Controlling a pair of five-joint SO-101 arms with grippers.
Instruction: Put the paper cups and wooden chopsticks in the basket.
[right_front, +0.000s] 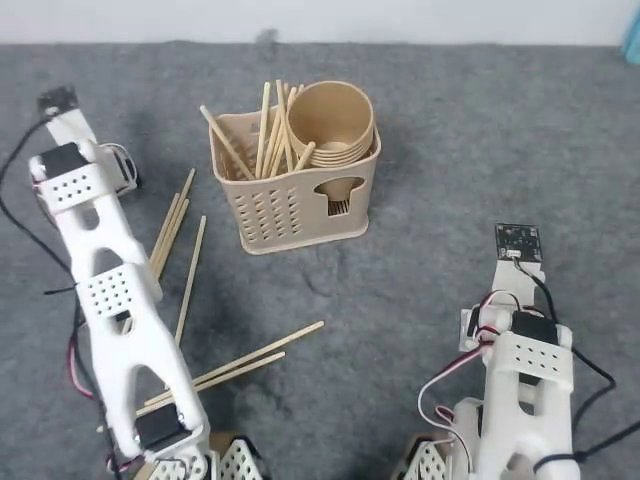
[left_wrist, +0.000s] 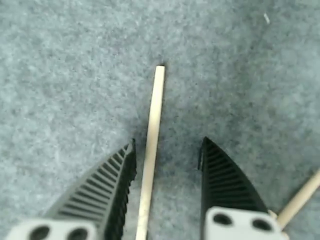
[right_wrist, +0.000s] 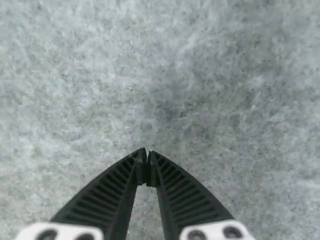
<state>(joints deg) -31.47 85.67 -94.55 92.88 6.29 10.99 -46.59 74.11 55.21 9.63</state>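
A beige slotted basket (right_front: 290, 215) stands in the middle of the grey carpet. It holds a stack of paper cups (right_front: 330, 118) and several upright chopsticks (right_front: 266, 130). More wooden chopsticks lie loose to its left (right_front: 170, 232) and toward the front (right_front: 245, 358). My left gripper (left_wrist: 168, 141) is open just above the carpet, with one chopstick (left_wrist: 156, 110) lying between its fingers and touching neither. A second chopstick (left_wrist: 300, 197) lies beside one finger. My right gripper (right_wrist: 148, 151) is shut on nothing over bare carpet.
The left arm (right_front: 78, 195) stretches along the left side, beside the loose chopsticks. At the front right stands the right arm (right_front: 525, 360). Open carpet lies between the basket and the right arm. A pale wall edge runs along the back.
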